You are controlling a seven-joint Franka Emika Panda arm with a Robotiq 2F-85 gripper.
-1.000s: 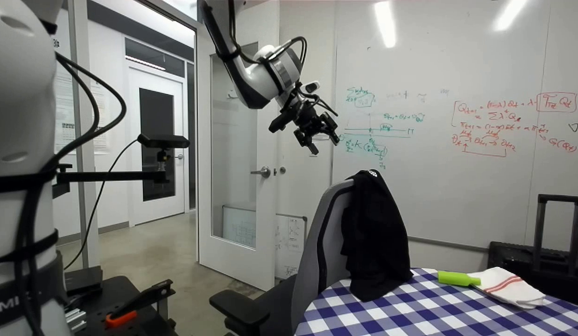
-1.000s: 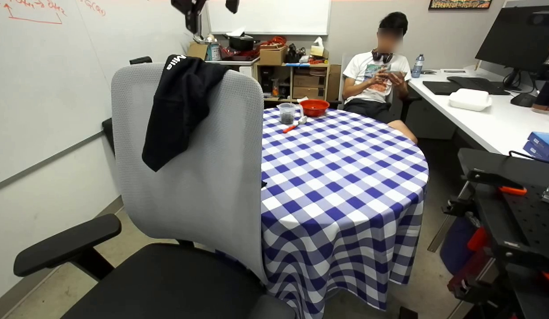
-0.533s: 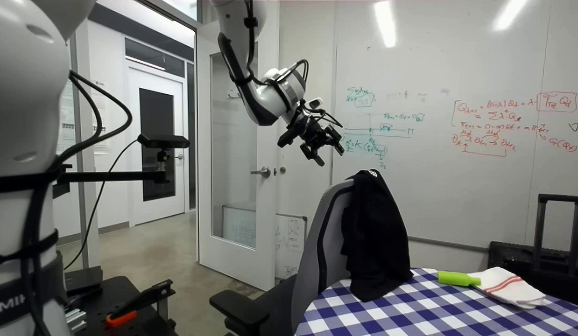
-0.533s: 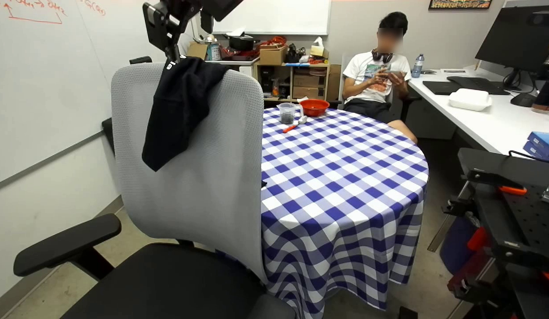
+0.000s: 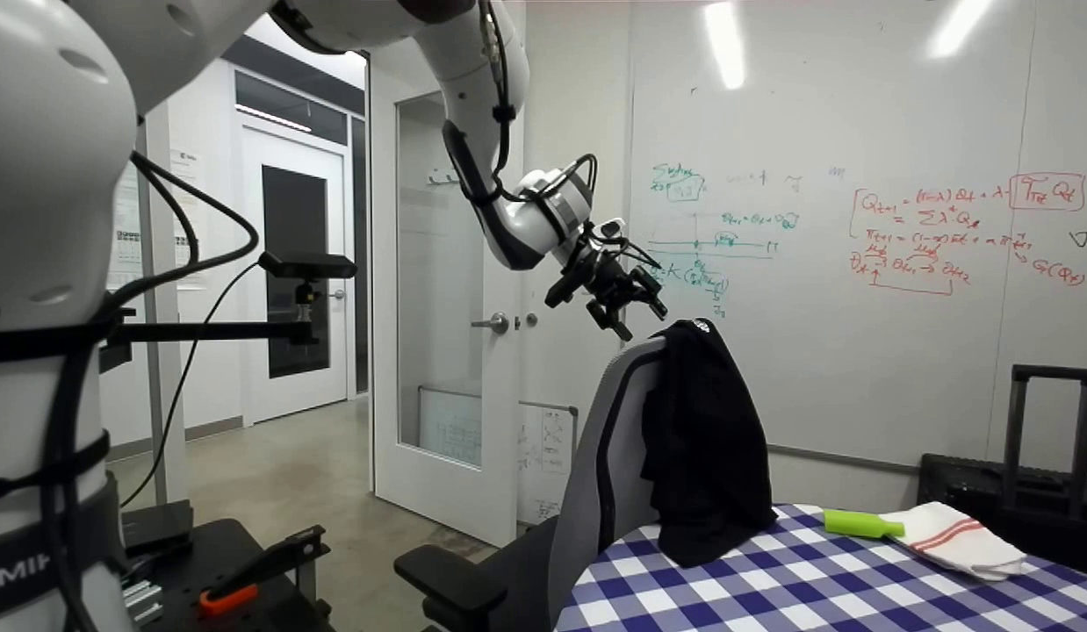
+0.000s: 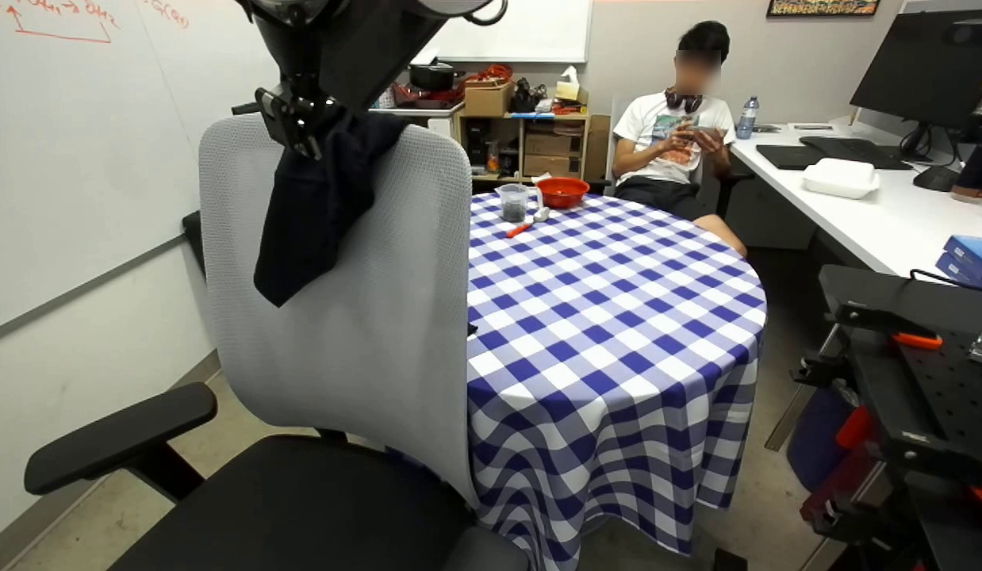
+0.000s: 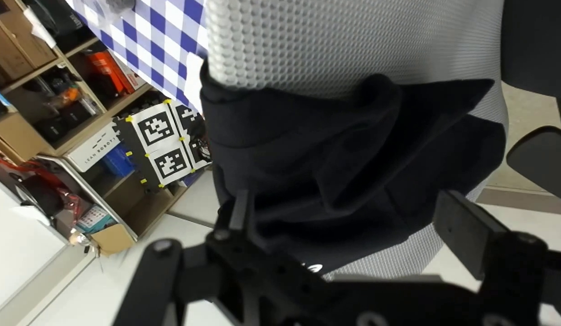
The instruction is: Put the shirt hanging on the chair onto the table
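The black shirt hangs over the top of the grey chair's backrest and shows in both exterior views (image 5: 706, 448) (image 6: 301, 230) and in the wrist view (image 7: 298, 158). Its far side reaches down to the checked table (image 5: 728, 606). The chair (image 5: 583, 483) stands against the table's edge; its backrest also shows in an exterior view (image 6: 380, 333). My gripper (image 5: 644, 325) is open and empty, just above the backrest's top edge, beside the shirt's upper fold. In the wrist view my gripper's fingers (image 7: 346, 203) are wide apart, with the shirt in front of and between them. Contact cannot be told.
A green object (image 5: 862, 524) and a white striped towel (image 5: 956, 540) lie on the table. A red bowl (image 6: 562, 192), a clear cup (image 6: 513, 204) and a spoon (image 6: 529, 224) stand at its far side. A person (image 6: 673, 127) sits beyond it. A black suitcase (image 5: 1009, 500) stands behind.
My gripper has come down and toward the chair, from well above it to just above the backrest's top. It stays open. The shirt and chair have not moved.
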